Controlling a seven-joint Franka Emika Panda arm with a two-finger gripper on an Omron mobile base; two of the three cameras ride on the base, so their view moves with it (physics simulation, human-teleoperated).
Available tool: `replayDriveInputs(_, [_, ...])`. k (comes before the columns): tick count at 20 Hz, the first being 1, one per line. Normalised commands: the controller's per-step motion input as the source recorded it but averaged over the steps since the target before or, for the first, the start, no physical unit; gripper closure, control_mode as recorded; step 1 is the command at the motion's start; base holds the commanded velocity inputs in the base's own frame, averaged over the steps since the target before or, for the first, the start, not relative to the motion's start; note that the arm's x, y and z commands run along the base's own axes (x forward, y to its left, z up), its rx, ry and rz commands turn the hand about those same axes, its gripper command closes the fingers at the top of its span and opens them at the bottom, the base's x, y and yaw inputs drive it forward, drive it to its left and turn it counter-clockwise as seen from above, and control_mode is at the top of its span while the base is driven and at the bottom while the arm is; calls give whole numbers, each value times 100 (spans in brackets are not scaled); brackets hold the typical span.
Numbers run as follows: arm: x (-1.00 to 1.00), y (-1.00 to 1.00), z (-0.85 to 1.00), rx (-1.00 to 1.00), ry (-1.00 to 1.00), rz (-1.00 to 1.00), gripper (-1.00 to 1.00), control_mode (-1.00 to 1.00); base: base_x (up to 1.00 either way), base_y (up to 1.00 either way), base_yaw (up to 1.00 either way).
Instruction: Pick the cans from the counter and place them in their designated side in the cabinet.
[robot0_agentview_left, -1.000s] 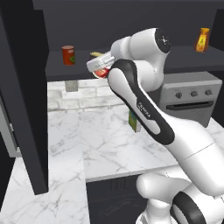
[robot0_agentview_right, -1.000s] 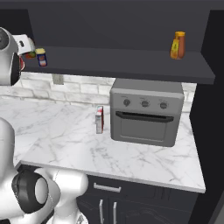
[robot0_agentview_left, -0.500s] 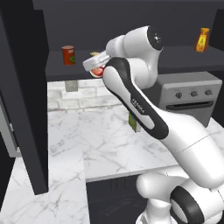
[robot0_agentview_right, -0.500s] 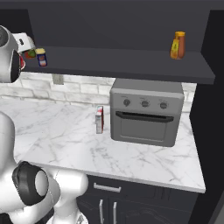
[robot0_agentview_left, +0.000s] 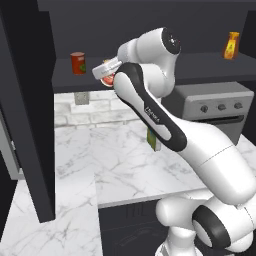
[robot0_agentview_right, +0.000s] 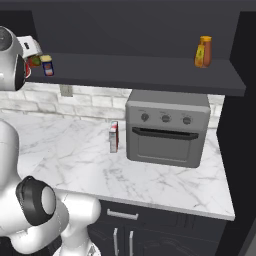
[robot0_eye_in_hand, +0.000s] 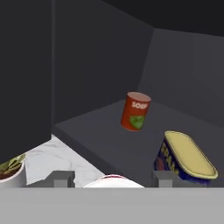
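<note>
Gripping the short red can (robot0_agentview_left: 107, 80), the gripper (robot0_agentview_left: 106, 76) holds it up at the front edge of the cabinet shelf (robot0_agentview_right: 150, 67); the fingers look closed on it from either side. In the hand view the can's white top (robot0_eye_in_hand: 113, 182) peeks up between the two grey finger tips (robot0_eye_in_hand: 62, 178), which fits with the can being held.

Just ahead on the shelf, the boxy tin (robot0_eye_in_hand: 183, 161) with the yellow top and blue label already stands near the front lip, close to the gripper's right in the hand view. Farther back and well apart from it stands the darker orange-red can with the green mark (robot0_eye_in_hand: 135, 111). The tall dark side panel (robot0_agentview_left: 27, 110) rises close on the arm's left.

Below, the marble counter (robot0_agentview_left: 100, 155) carries a green-and-white carton (robot0_agentview_right: 114, 136) beside the grey oven (robot0_agentview_right: 167, 127), and an orange bottle (robot0_agentview_right: 203, 51) sits at the far end of the shelf.

The likely trouble is crowding. The red can seems bound for a spot beside the tin, and if the hand swings in too close, a finger or the can could knock the tin over or off the lip. Releasing too near the edge could let the can tip and fall to the counter, and drifting left risks the hand brushing the side panel.
</note>
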Motion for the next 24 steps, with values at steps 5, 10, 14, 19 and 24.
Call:
replayDriveInputs(5, [14,11,-2,-1,0,0,100,-100,0,0,0])
replayDriveInputs(10, [14,6,-3,-1,1,0,100,-100,0,0,0])
replayDriveInputs(14, [14,7,-3,0,2,0,100,-100,0,0,0])
replayDriveInputs(19, [12,7,-4,0,2,0,100,-100,0,0,0])
replayDriveInputs(24, [15,6,-3,0,2,0,100,-100,0,0,0])
